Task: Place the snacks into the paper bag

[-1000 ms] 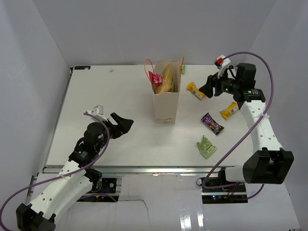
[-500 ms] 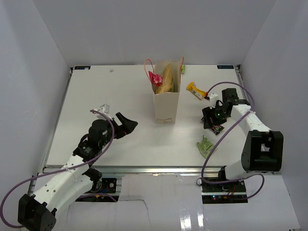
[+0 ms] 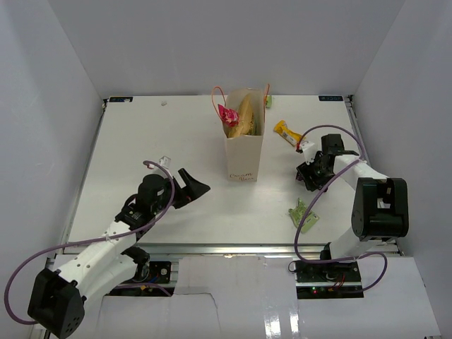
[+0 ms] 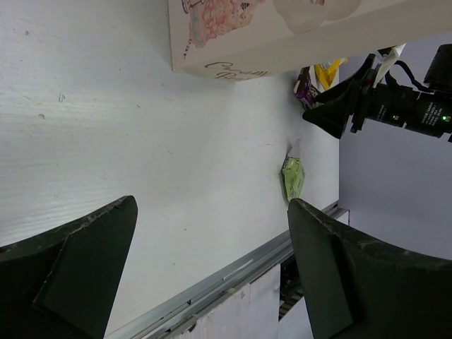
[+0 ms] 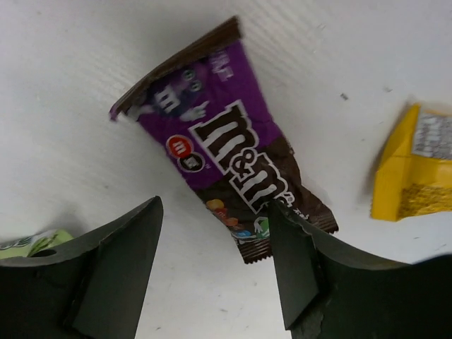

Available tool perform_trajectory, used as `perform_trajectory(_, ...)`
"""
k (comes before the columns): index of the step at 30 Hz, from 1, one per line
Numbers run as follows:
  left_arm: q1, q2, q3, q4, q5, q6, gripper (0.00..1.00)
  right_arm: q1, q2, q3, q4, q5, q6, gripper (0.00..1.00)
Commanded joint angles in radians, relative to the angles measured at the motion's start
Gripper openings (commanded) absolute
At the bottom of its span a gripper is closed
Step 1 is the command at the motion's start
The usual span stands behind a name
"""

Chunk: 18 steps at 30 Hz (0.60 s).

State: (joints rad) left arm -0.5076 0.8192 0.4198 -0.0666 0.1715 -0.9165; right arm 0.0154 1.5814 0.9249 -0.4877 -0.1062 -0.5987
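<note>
The paper bag (image 3: 245,157) stands upright mid-table, with the tan-gold chip bag (image 3: 245,116) and a red packet (image 3: 227,114) sticking out of its top. A dark purple packet (image 5: 226,141) lies flat on the table. My right gripper (image 5: 214,205) is low over its near end, open, its fingers on either side. In the top view my right gripper (image 3: 311,176) hides that packet. A yellow packet (image 3: 286,132) lies behind it, another yellow packet (image 5: 417,173) beside it, and a green packet (image 3: 302,214) in front. My left gripper (image 3: 195,188) is open and holds nothing, left of the bag.
The left wrist view shows the paper bag's printed front (image 4: 233,28), the green packet (image 4: 292,176) near the table's metal front rail (image 4: 233,272), and the right gripper (image 4: 346,106) beyond. White walls enclose the table on three sides.
My right arm has swung from near the back yellow packet down and forward onto the dark purple packet, its jaws a little wider. My left arm has crept rightward toward the bag.
</note>
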Motion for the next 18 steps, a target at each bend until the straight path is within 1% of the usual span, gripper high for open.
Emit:
perform_trajectory(1, 0.003, -0.005, -0.019, 0.048, 0.054, -0.033, 0.98, 0.004, 0.006, -0.029, 0.101, 0.017, -0.113, 0.68)
perform_trajectory(4, 0.003, -0.014, -0.045, 0.059, 0.060, -0.045, 0.98, 0.001, 0.028, -0.034, 0.116, 0.004, -0.154, 0.65)
perform_trajectory(5, 0.001, -0.020, -0.047, 0.059, 0.063, -0.048, 0.98, 0.003, 0.035, -0.032, 0.116, -0.004, -0.161, 0.63)
perform_trajectory(6, 0.003, -0.022, -0.044, 0.059, 0.065, -0.047, 0.98, 0.003, 0.043, -0.031, 0.115, -0.018, -0.170, 0.56)
perform_trajectory(7, 0.003, -0.026, -0.042, 0.059, 0.066, -0.045, 0.98, 0.003, 0.045, -0.031, 0.113, -0.024, -0.173, 0.53)
perform_trajectory(8, 0.003, -0.029, -0.044, 0.059, 0.065, -0.045, 0.98, 0.003, 0.048, -0.031, 0.112, -0.032, -0.177, 0.46)
perform_trajectory(11, 0.003, -0.034, -0.042, 0.059, 0.066, -0.044, 0.98, 0.003, 0.054, -0.020, 0.092, -0.058, -0.181, 0.31)
perform_trajectory(12, 0.003, -0.034, -0.042, 0.076, 0.068, -0.042, 0.98, 0.003, 0.054, -0.017, 0.083, -0.078, -0.173, 0.23)
perform_trajectory(15, 0.003, -0.023, -0.033, 0.117, 0.091, -0.041, 0.98, 0.001, 0.009, -0.009, 0.051, -0.134, -0.153, 0.08)
perform_trajectory(18, 0.001, 0.029, -0.020, 0.198, 0.177, -0.044, 0.98, -0.005, -0.096, -0.014, 0.008, -0.248, -0.127, 0.08)
